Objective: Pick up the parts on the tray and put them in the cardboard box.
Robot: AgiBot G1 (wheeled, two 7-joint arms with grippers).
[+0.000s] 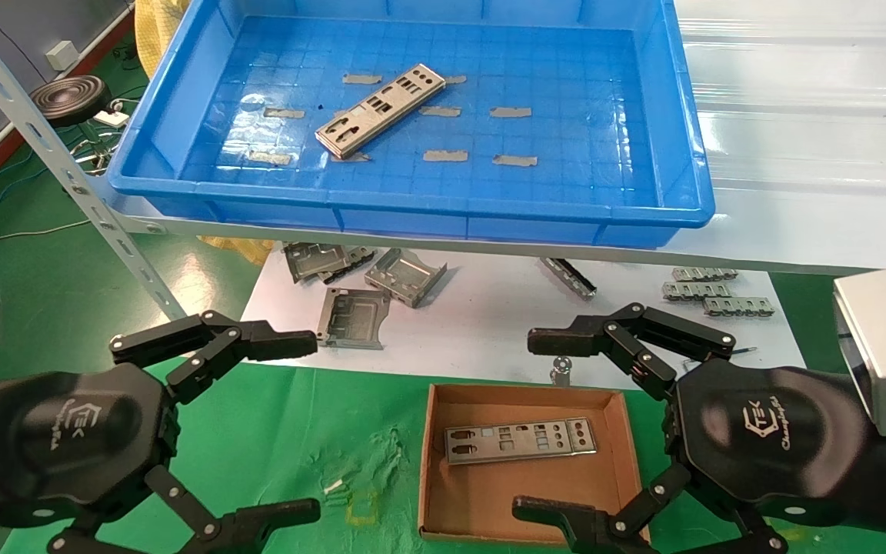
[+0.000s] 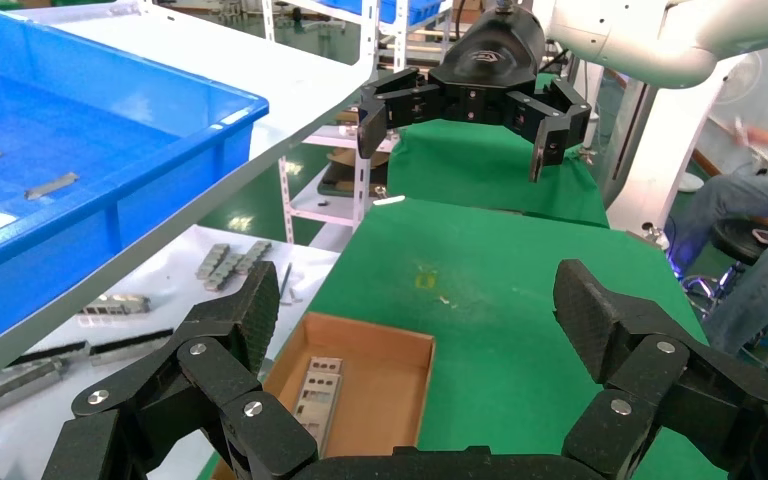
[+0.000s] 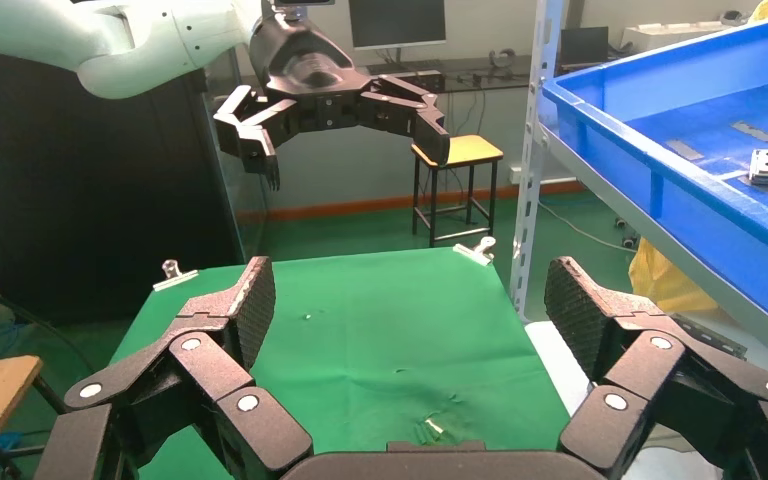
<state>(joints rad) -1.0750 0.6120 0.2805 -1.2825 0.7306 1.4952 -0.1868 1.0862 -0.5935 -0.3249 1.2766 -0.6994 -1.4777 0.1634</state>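
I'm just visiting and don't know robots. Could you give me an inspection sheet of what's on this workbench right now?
Surface: green mat in front, white sheet behind it.
Job's things: blue tray on a raised shelf holds one metal plate lying at a slant; the cardboard box on the mat holds one plate lying flat.
Clutter: folded metal brackets and small metal strips on the white sheet; grey tape strips on the tray floor.
End effectors: left end effector and right end effector both open, empty, hovering over the mat.
Cables: some on the floor at far left.
Surroundings: shelf frame, stool.
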